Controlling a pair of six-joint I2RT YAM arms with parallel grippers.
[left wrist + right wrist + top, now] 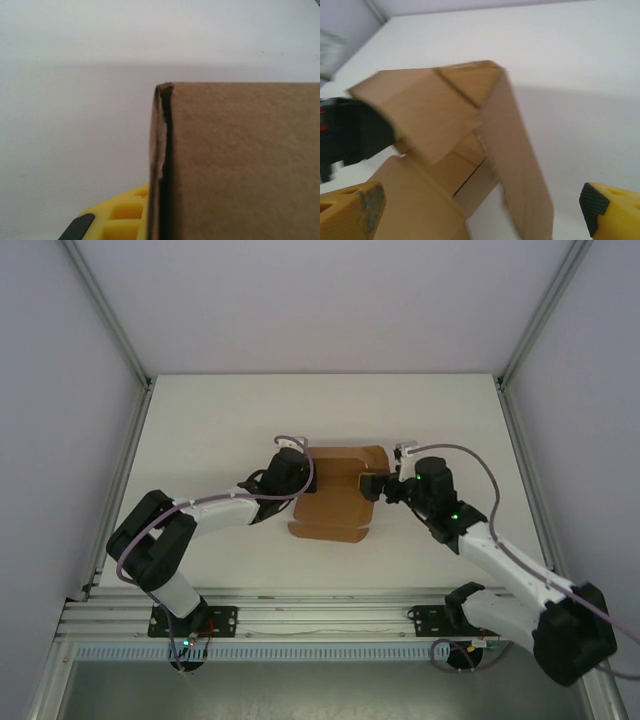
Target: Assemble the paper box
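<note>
At the left wall of the paper box (335, 505), the left gripper (296, 470) is pinching the cardboard, jaws almost closed. On the box's right side, the right gripper (380, 483) is hovering wide open, straddling a raised flap. The box is lying half-folded, so wall-folding seems to be underway. Next, the right jaws need to be closing on that flap.

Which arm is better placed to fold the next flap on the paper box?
Right, probably: the right tool, open, straddles a raised flap of the paper box; the left tool is shut on the opposite wall.
</note>
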